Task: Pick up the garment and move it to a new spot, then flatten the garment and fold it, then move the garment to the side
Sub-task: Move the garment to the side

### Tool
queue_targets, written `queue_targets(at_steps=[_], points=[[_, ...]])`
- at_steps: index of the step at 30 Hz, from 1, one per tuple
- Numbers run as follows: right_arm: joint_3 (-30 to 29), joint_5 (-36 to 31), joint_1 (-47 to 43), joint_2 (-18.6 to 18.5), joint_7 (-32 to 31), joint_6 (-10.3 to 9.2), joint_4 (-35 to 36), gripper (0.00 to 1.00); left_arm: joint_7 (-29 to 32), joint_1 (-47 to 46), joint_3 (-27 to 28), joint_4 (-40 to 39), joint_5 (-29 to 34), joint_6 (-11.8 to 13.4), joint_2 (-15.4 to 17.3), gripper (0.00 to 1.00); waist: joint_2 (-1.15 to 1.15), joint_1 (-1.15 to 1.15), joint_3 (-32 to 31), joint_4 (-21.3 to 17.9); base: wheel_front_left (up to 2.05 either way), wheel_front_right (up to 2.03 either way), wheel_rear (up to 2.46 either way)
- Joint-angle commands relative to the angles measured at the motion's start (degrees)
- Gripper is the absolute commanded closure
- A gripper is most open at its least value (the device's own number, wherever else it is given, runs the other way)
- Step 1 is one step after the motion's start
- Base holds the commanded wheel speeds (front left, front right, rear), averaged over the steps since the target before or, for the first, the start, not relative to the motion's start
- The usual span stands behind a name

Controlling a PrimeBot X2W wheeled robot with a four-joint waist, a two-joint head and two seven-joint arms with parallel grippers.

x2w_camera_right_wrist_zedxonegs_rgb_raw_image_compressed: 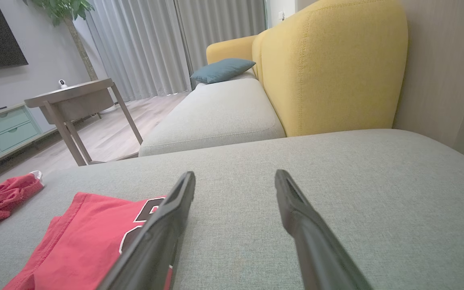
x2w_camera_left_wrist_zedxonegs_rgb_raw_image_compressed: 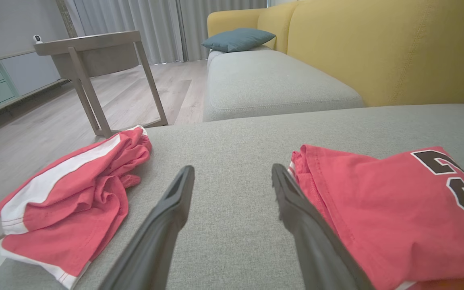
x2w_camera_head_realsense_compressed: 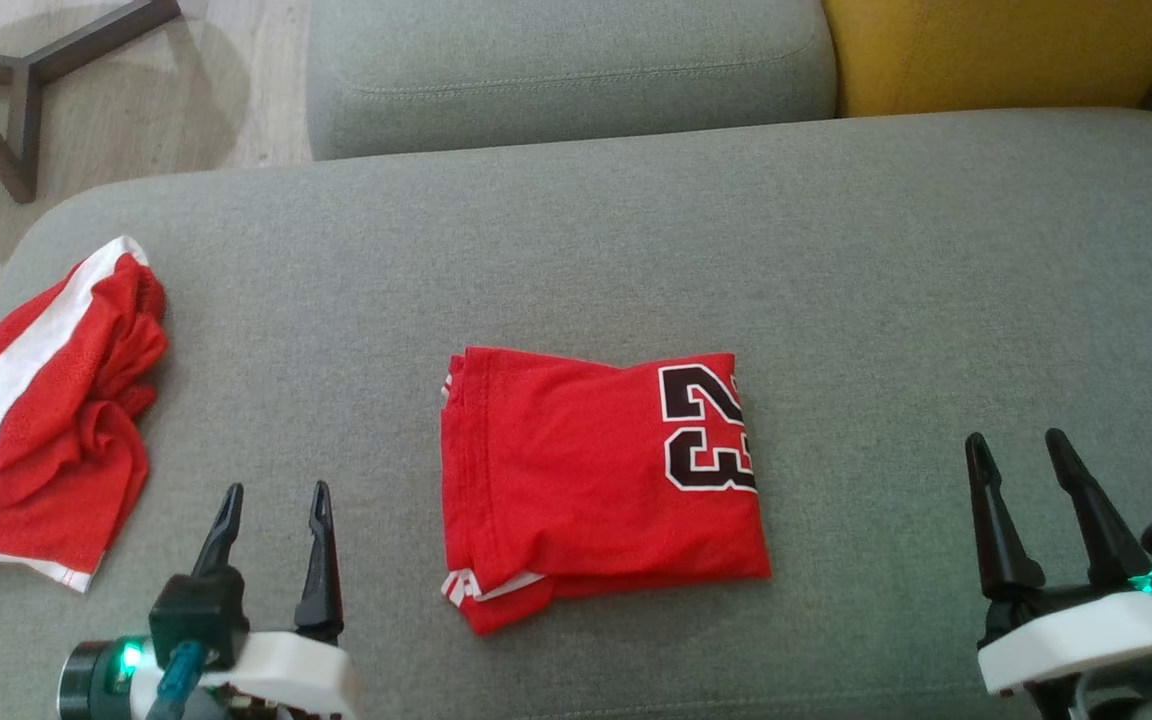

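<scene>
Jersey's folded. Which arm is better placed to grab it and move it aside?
Left, probably. The left gripper is open and closer to the jersey; in its wrist view one finger sits just beside the jersey's hem. The right gripper is open too, but with more bare cushion between.

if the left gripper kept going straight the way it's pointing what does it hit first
Probably nothing but bare grey cushion: the left gripper points along the gap between the crumpled red garment and the folded jersey. The jersey's edge lies close beside it; its height over the cushion is unclear.
</scene>
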State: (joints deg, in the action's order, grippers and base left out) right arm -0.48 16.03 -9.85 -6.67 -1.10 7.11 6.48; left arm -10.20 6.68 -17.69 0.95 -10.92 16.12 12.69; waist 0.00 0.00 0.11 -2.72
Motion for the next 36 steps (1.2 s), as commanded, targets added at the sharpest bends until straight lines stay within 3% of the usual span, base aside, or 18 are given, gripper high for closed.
queue_targets(at_steps=[1, 12, 20, 29, 36], points=[[0.90, -0.62, 1.68, -0.64, -0.11, 0.37, 2.24, 0.00, -0.59, -2.44, 2.20, -1.56, -0.23, 0.13, 1.04, 0.00, 0.00, 0.00, 0.07, -0.01, 0.00, 0.00, 0.00], [0.48, -0.85, 2.12, -0.90, -0.12, 0.37, 2.15, 0.00, -1.13, -3.70, 1.86, -1.52, -0.18, 0.29, 1.24, 0.00, 0.00, 0.00, 1.08, 0.53, 0.00, 0.00, 0.00], [1.59, -0.75, 5.03, -2.49, -1.27, 0.37, 0.03, 0.00, -1.99, -7.22, 1.04, -2.47, 0.63, 0.35, 0.66, 0.00, 0.00, 0.00, 5.05, 3.04, 0.00, 0.00, 0.00], [12.01, 3.40, 13.54, -3.92, -6.51, 0.37, -14.60, 0.00, -4.52, -13.49, -0.07, -0.39, 0.93, -1.08, -2.06, 0.00, 0.00, 0.00, 11.25, 8.08, 0.00, 0.00, 0.00], [14.82, 5.61, 17.01, -3.78, -11.84, 0.37, -21.93, 0.00, -4.77, -15.29, -0.08, -0.11, 1.92, -1.60, -3.47, 0.00, 0.00, 0.00, 12.78, 9.67, 0.00, 0.00, 0.00]])
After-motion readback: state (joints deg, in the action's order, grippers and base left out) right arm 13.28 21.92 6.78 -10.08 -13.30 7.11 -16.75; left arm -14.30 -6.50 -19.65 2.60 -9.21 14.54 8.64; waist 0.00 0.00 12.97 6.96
